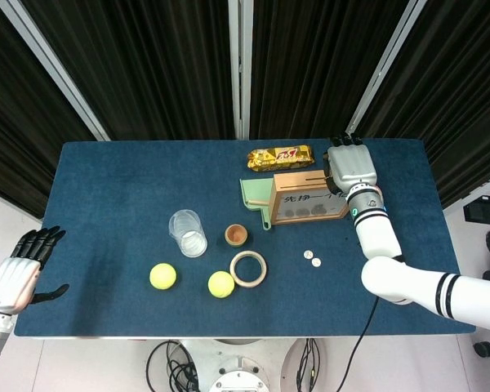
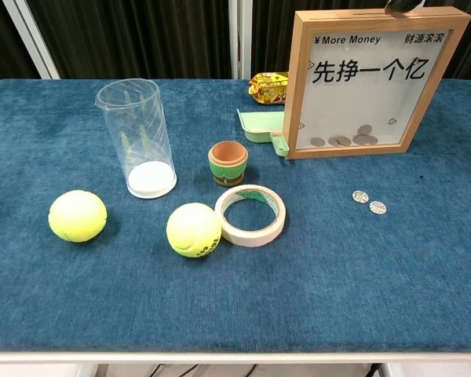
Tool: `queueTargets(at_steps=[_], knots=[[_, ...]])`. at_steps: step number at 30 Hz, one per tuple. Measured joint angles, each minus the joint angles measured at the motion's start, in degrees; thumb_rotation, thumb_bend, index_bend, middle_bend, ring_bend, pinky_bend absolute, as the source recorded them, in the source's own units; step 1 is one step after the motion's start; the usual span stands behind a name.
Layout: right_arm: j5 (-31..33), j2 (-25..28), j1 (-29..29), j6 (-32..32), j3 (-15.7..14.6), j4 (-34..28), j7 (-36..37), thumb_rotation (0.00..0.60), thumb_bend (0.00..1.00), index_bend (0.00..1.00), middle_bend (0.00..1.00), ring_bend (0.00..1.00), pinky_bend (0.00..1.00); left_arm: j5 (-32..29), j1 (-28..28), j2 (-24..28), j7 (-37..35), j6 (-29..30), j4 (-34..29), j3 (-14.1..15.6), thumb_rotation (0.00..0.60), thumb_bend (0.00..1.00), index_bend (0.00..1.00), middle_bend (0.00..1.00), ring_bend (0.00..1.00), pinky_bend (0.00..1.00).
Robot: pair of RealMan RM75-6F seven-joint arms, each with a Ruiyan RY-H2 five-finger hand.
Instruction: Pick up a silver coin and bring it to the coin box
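Left hand off table edge, fingers apart, empty; right hand extended far, back up, grip unclear.
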Motion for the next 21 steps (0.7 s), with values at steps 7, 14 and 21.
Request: queueTargets(at_steps=[7,14,21], knots=[[0.39,-0.52,0.46,0.09,-0.57,0.38,0.03,0.600,0.43,0.69,0.11,0.00,0.00,-0.25,0.00,-0.01,-0.13,-0.20,0.01,-0.01,0.600,0.15,0.06,0.02,0.00,0.00],[0.39,0.01,0.50,-0.30,-0.63,-0.14,0.75,0.600,0.38,0.37,0.06,0.00,0.00,-0.17,0.03,0.06,-0.46,-0.12,0.23,0.04,0.600,0.15,0.06,0.02,0.00,0.00],[-0.20,0.85,0.07,-0.43,-0.68,-0.61,1.94,0.600,0.38,0.22,0.04,0.00,0.00,-0.13,-0.04,-0.02,-0.45,-0.20,0.20,0.04,0.600,0.15,0.06,0.02,0.00,0.00]])
